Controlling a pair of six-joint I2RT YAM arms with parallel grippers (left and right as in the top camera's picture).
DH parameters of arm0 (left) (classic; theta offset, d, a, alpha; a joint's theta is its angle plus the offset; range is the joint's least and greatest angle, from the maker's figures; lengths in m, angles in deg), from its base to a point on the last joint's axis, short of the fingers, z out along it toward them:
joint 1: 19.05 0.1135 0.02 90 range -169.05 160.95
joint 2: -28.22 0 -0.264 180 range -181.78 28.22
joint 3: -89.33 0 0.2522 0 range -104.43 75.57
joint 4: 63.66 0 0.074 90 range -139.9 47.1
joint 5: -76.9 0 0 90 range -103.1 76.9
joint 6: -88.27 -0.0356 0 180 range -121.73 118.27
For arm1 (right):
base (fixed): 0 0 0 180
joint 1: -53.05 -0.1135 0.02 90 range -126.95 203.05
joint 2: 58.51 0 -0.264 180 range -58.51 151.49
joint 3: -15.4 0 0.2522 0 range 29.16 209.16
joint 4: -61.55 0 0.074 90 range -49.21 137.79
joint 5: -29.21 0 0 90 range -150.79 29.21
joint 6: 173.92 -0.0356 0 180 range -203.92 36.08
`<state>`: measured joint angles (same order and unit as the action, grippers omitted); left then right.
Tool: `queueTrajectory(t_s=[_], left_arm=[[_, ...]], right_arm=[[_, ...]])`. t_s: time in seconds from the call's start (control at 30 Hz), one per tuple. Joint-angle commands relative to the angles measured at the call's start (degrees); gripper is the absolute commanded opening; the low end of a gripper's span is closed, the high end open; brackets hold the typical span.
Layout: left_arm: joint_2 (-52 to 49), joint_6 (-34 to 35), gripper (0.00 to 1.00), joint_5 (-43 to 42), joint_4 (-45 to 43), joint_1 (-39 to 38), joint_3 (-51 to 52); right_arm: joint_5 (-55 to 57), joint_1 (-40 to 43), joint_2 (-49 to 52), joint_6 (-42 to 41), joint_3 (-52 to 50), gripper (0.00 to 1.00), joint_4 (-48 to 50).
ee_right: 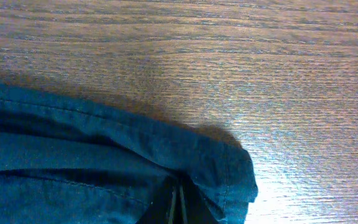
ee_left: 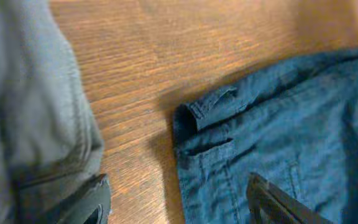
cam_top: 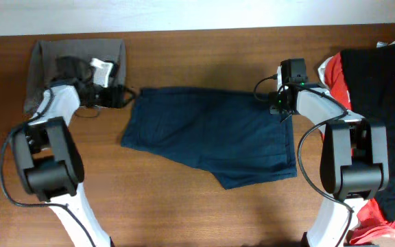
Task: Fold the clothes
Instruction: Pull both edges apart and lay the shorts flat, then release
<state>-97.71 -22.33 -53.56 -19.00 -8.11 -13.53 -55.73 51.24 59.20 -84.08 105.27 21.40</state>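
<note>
Navy shorts [ee_right: 104, 168]: corner pinched in my right gripper [ee_right: 176, 206]; left gripper [ee_left: 184, 200] gapes, holding nothing. Folding barely begun, I judge: shorts spread flat, black-red pile [cam_top: 376, 75] waiting.

Front strip of table [cam_top: 184, 213]: bare wood between the two arms, passage open. Back strip: bare between grey-brown garment [cam_top: 46, 58] at far left and black garment [cam_top: 382, 103] over red-orange garment [cam_top: 331, 68] at right edge. Centre covered by navy garment [cam_top: 211, 134]. A narrow bare gap separates it from the grey-brown cloth; left tool [cam_top: 125, 96] stands over that gap.
</note>
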Motion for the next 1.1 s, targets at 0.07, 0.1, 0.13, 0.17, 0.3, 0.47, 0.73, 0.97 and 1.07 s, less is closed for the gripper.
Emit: queueTrajectory(t_s=[0.07, 0.1, 0.13, 0.17, 0.3, 0.47, 0.73, 0.97, 1.07], left_arm=[[0.3, -2.3, 0.70, -1.9, 0.9, -1.4, -0.7], [0.3, -2.3, 0.69, -0.1, 0.9, -2.3, -0.7], [0.3, -2.3, 0.69, 3.9, 0.9, -3.6, -0.5], [0.3, -2.3, 0.68, 6.7, 0.4, -4.5, 0.0], [-1.2, -2.3, 0.68, 8.3, -3.9, -5.1, 2.1], [-4.8, -2.2, 0.68, 2.3, -5.1, -5.3, 2.1], [-4.4, -2.2, 0.32, 1.2, 3.2, -5.2, -4.3], [-4.4, -2.2, 0.01, 1.9, 5.0, -5.1, -6.7], [-2.9, -2.2, 0.01, 2.8, 6.3, -5.1, -6.8]], right_arm=[[-0.8, 0.3, 1.7, -0.1, -0.9, 0.04, -1.3], [-0.8, 0.3, 1.7, -0.1, -0.9, 0.04, -1.3], [-0.8, 0.3, 1.7, -0.1, -0.9, 0.04, -1.3], [-0.8, 0.3, 1.7, -0.1, -0.9, 0.04, -1.5], [-0.8, 0.3, 1.7, -0.1, -0.9, 0.04, -2.1], [-0.8, 0.3, 1.7, -0.1, -0.9, 0.04, -1.6], [-0.8, 0.3, 1.7, -0.1, -0.9, 0.04, -1.7], [-0.8, 0.3, 1.7, -0.1, -0.9, 0.04, -1.6], [-10.3, 0.3, 0.9, 2.0, 1.0, 0.04, -1.9]])
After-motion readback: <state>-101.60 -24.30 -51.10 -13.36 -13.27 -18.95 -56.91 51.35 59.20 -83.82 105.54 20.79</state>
